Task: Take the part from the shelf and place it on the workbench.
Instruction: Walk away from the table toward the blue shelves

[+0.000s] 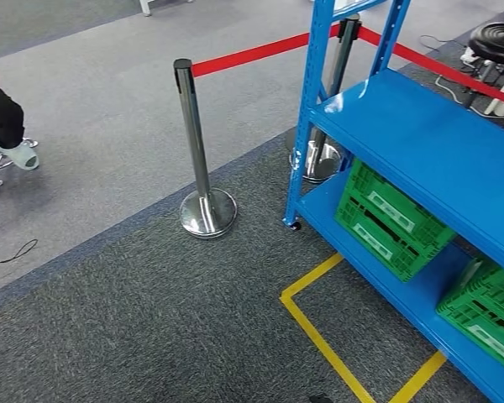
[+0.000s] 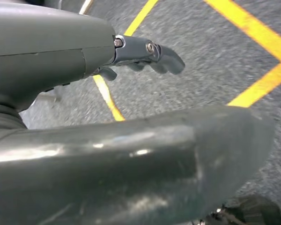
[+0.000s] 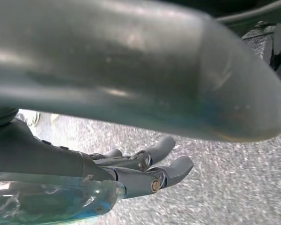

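shelf (image 1: pixel 427 143) at right of frame, four green crates (image 1: pixel 389 220) beneath, two stanchions (image 1: pixel 202 151) with red belt (image 1: pixel 249 56) blocking upper centre, left hand (image 2: pixel 96 117) and right hand (image 3: pixel 132 140) both released, empty.

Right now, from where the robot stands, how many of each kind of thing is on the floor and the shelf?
Green crates: 4
Chrome barrier posts: 2
Blue shelf: 1
Total: 7

The shelf (image 1: pixel 427 143) stands at the right, two stacks of two crates (image 1: pixel 389 220) side by side on its lowest board. A floor marking (image 1: pixel 328 340) lies before it. Left of the shelf stands a barrier post (image 1: pixel 196 151), another behind its corner upright.
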You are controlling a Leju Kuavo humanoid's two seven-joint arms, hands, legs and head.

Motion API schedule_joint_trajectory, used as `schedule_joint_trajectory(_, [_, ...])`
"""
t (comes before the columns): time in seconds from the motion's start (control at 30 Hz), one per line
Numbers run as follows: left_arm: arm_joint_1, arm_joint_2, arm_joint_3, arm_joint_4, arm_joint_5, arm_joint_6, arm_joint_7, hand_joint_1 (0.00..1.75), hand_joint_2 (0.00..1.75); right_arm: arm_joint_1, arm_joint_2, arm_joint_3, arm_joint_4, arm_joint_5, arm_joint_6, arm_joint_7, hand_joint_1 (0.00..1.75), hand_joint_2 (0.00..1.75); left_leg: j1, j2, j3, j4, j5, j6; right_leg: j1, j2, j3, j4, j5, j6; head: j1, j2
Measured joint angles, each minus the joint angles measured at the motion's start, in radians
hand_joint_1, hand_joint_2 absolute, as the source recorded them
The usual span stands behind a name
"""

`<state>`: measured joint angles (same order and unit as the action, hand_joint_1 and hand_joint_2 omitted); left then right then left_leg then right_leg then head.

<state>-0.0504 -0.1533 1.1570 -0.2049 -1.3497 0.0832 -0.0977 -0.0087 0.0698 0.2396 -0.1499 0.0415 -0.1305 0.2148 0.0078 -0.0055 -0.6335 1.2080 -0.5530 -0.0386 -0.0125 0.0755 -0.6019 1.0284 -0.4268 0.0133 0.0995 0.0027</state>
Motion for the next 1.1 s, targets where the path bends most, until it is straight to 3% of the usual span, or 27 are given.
schedule_joint_trajectory(0.07, [-0.001, 0.000, 0.000, 0.000, 0.000, 0.000, 0.000, 0.00, 0.00, -0.001, 0.000, 0.000, 0.000, 0.000, 0.000, 0.000, 0.00, 0.00, 0.008, -0.055, 0.055, -0.132, 0.064, 0.000, 0.001, 0.031, -0.005, 0.004, 0.002, 0.008, -0.002, 0.000])
schedule_joint_trajectory(0.13, [-0.002, 0.000, 0.000, 0.000, -0.001, 0.000, 0.000, 0.00, 0.00, -0.002, 0.000, 0.000, 0.000, -0.002, 0.000, -0.001, 0.00, 0.00, 0.013, -0.095, 0.083, -0.201, 0.080, 0.000, 0.000, 0.057, -0.014, 0.006, 0.006, 0.021, -0.003, 0.000])
schedule_joint_trajectory(0.2, [-0.003, 0.000, 0.000, 0.000, -0.002, 0.000, 0.000, 0.00, 0.00, 0.004, 0.000, 0.000, 0.000, -0.003, 0.000, -0.001, 0.00, 0.00, 0.011, -0.076, 0.085, -0.209, 0.081, 0.010, -0.004, 0.079, -0.023, -0.001, 0.013, 0.036, -0.003, 0.000])
schedule_joint_trajectory(0.23, [-0.004, -0.001, 0.000, 0.000, -0.002, -0.001, 0.000, 0.00, 0.00, 0.007, 0.000, 0.000, 0.000, -0.003, 0.000, -0.001, 0.00, 0.00, 0.010, -0.063, 0.087, -0.212, 0.083, 0.017, -0.004, 0.070, -0.028, 0.003, 0.010, 0.041, -0.003, 0.000])
schedule_joint_trajectory(0.27, [-0.004, -0.001, 0.000, 0.000, -0.003, -0.001, 0.000, 0.00, 0.00, 0.009, 0.000, 0.000, 0.000, -0.003, 0.000, 0.000, 0.00, 0.00, 0.010, -0.048, 0.088, -0.215, 0.086, 0.025, -0.002, 0.047, -0.038, 0.022, -0.004, 0.044, 0.000, 0.000])
schedule_joint_trajectory(0.33, [-0.002, 0.000, 0.000, 0.000, -0.003, -0.003, 0.000, 0.00, 0.00, 0.007, 0.000, 0.000, 0.000, -0.003, 0.000, 0.000, 0.00, 0.00, 0.005, -0.018, 0.090, -0.218, 0.087, 0.036, 0.003, -0.025, -0.083, 0.122, -0.065, 0.047, 0.005, 0.000])
schedule_joint_trajectory(0.37, [0.000, 0.001, 0.000, 0.000, -0.003, -0.004, 0.000, 0.00, 0.00, 0.006, 0.000, 0.000, 0.000, -0.003, 0.000, 0.001, 0.00, 0.00, 0.002, -0.002, 0.090, -0.218, 0.087, 0.038, 0.003, -0.048, -0.114, 0.192, -0.100, 0.047, 0.006, 0.000])
schedule_joint_trajectory(0.43, [0.002, 0.002, 0.001, 0.000, -0.003, -0.005, 0.000, 0.00, 0.00, 0.005, 0.000, 0.000, 0.000, -0.003, 0.000, 0.001, 0.00, 0.00, -0.003, 0.030, 0.090, -0.218, 0.085, 0.040, 0.003, -0.065, -0.146, 0.277, -0.131, 0.047, 0.006, 0.000])
schedule_joint_trajectory(0.47, [0.001, 0.002, 0.001, 0.000, -0.003, -0.005, 0.001, 0.00, 0.00, 0.006, 0.000, 0.000, 0.000, -0.003, -0.001, 0.001, 0.00, 0.00, -0.004, 0.044, 0.091, -0.217, 0.084, 0.040, 0.003, -0.069, -0.134, 0.267, -0.120, 0.046, 0.006, 0.000])
schedule_joint_trajectory(0.5, [0.000, 0.001, 0.001, 0.000, -0.003, -0.005, 0.001, 0.00, 0.00, 0.007, 0.000, 0.000, 0.000, -0.003, -0.001, 0.001, 0.00, 0.00, -0.005, 0.057, 0.093, -0.217, 0.083, 0.040, 0.004, -0.075, -0.102, 0.219, -0.095, 0.044, 0.006, 0.000])
schedule_joint_trajectory(0.57, [-0.001, 0.000, 0.001, 0.000, -0.003, -0.005, 0.001, 0.00, 0.00, 0.006, -0.001, 0.000, 0.000, -0.003, -0.002, 0.001, 0.00, 0.00, -0.008, 0.078, 0.100, -0.216, 0.078, 0.033, 0.009, -0.116, -0.017, 0.082, -0.045, 0.036, 0.006, 0.000])
schedule_joint_trajectory(0.63, [-0.002, 0.000, 0.001, 0.000, -0.003, -0.005, 0.001, 0.00, 0.00, 0.003, -0.001, 0.000, 0.000, -0.003, -0.002, 0.001, 0.00, 0.00, -0.011, 0.097, 0.106, -0.214, 0.074, 0.024, 0.016, -0.141, 0.024, 0.009, -0.029, 0.025, 0.005, 0.000])
schedule_joint_trajectory(0.7, [-0.005, 0.000, 0.001, 0.000, -0.006, -0.005, 0.002, 0.00, 0.00, 0.003, -0.002, 0.000, 0.000, -0.003, -0.003, 0.001, 0.00, 0.00, -0.011, 0.115, 0.109, -0.217, 0.073, 0.013, 0.020, -0.123, 0.021, 0.003, -0.027, 0.013, 0.005, 0.000])
schedule_joint_trajectory(0.77, [-0.008, 0.000, 0.001, 0.000, -0.008, -0.005, 0.002, 0.00, 0.00, 0.003, -0.002, 0.000, 0.000, -0.003, -0.003, 0.001, 0.00, 0.00, -0.007, 0.093, 0.107, -0.203, 0.057, 0.000, 0.015, -0.101, 0.022, -0.004, -0.021, 0.002, 0.002, 0.000])
schedule_joint_trajectory(0.8, [-0.007, -0.001, 0.001, 0.000, -0.008, -0.006, 0.002, 0.00, 0.00, 0.002, -0.002, 0.000, 0.000, -0.003, -0.002, 0.002, 0.00, 0.00, -0.006, 0.070, 0.094, -0.169, 0.033, -0.005, 0.012, -0.090, 0.024, -0.008, -0.017, -0.003, 0.001, 0.000])
schedule_joint_trajectory(0.87, [-0.004, -0.002, 0.000, 0.000, -0.009, -0.006, 0.002, 0.00, 0.00, -0.001, -0.002, 0.000, 0.000, -0.003, -0.002, 0.002, 0.00, 0.00, -0.003, 0.025, 0.039, -0.049, -0.032, -0.012, 0.008, -0.067, 0.021, -0.009, -0.012, -0.009, -0.003, 0.000])
schedule_joint_trajectory(0.9, [-0.001, -0.002, 0.001, 0.000, -0.009, -0.006, 0.002, 0.00, 0.00, -0.001, -0.002, 0.000, 0.000, -0.003, -0.002, 0.002, 0.00, 0.00, -0.003, 0.017, 0.007, 0.013, -0.056, -0.014, 0.007, -0.053, 0.019, -0.009, -0.011, -0.010, -0.003, 0.000])
schedule_joint_trajectory(0.93, [0.000, -0.001, 0.001, 0.000, -0.009, -0.006, 0.003, 0.00, 0.00, 0.000, -0.002, 0.000, 0.000, -0.003, -0.001, 0.002, 0.00, 0.00, -0.002, 0.013, -0.014, 0.051, -0.062, -0.015, 0.006, -0.039, 0.018, -0.009, -0.010, -0.010, -0.003, 0.000])
schedule_joint_trajectory(0.97, [0.000, -0.001, 0.001, 0.000, -0.009, -0.006, 0.003, 0.00, 0.00, 0.000, -0.003, 0.000, 0.000, -0.003, -0.001, 0.003, 0.00, 0.00, -0.001, 0.011, -0.020, 0.055, -0.048, -0.016, 0.004, -0.024, 0.018, -0.009, -0.009, -0.008, -0.003, 0.000])
schedule_joint_trajectory(1.0, [0.000, 0.000, 0.001, 0.000, -0.009, -0.006, 0.003, 0.00, 0.00, 0.001, -0.003, 0.000, 0.000, -0.003, -0.002, 0.003, 0.00, 0.00, 0.001, 0.007, -0.007, 0.021, -0.016, -0.017, 0.002, -0.009, 0.018, -0.009, -0.008, -0.006, -0.003, 0.000])
schedule_joint_trajectory(1.07, [-0.001, 0.000, 0.001, 0.000, -0.009, -0.006, 0.003, 0.00, 0.00, 0.000, -0.002, 0.000, 0.000, -0.003, -0.002, 0.004, 0.00, 0.00, 0.010, -0.028, 0.050, -0.107, 0.056, -0.021, -0.001, 0.022, 0.016, -0.007, -0.005, 0.003, -0.004, 0.000])
schedule_joint_trajectory(1.1, [-0.001, 0.000, 0.001, 0.001, -0.009, -0.006, 0.003, 0.00, 0.00, -0.001, -0.002, 0.000, 0.000, -0.003, -0.002, 0.004, 0.00, 0.00, 0.015, -0.051, 0.075, -0.163, 0.074, -0.020, -0.001, 0.037, 0.011, -0.004, -0.004, 0.010, -0.005, 0.000])
